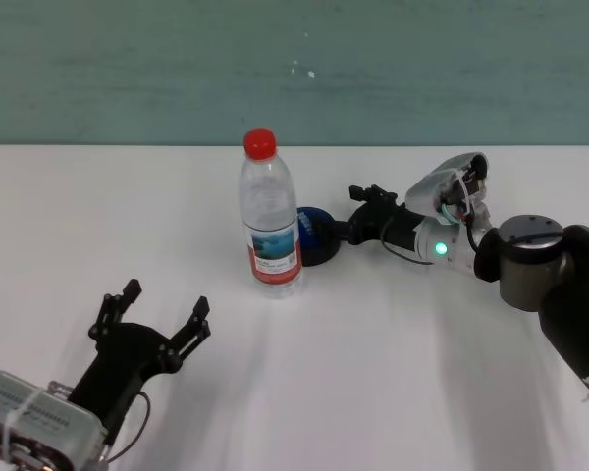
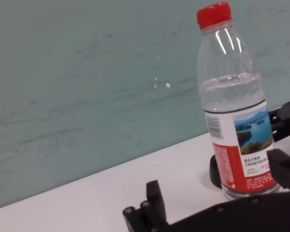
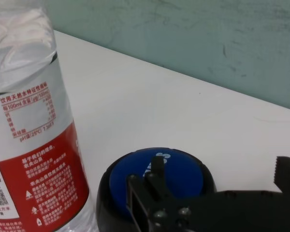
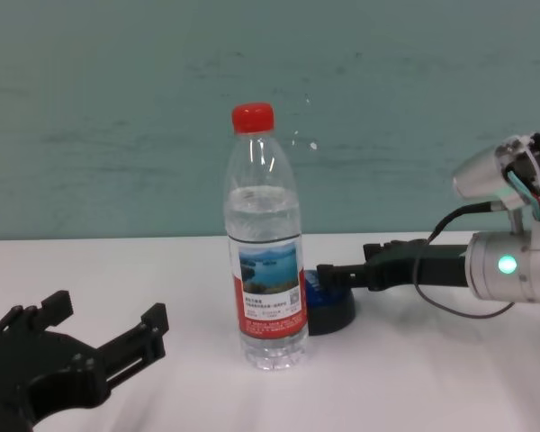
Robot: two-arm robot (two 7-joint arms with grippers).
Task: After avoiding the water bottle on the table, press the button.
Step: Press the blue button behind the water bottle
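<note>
The water bottle [image 1: 270, 221], clear with a red cap and a lake label, stands upright mid-table. Right behind it, to its right, sits the button [image 1: 316, 235], a blue dome on a black base. My right gripper [image 1: 351, 211] reaches in from the right and is open. In the right wrist view one of its fingers [image 3: 157, 170] lies over the blue top of the button [image 3: 154, 181]; I cannot tell whether it touches. The bottle [image 3: 34, 145] stands just beside it. My left gripper [image 1: 165, 302] rests open and empty at the near left, apart from the bottle.
The white table [image 1: 393, 373] runs back to a teal wall [image 1: 128, 69]. My right forearm [image 1: 530, 255] lies across the table's right side. Bare tabletop stretches in front of the bottle and to its left.
</note>
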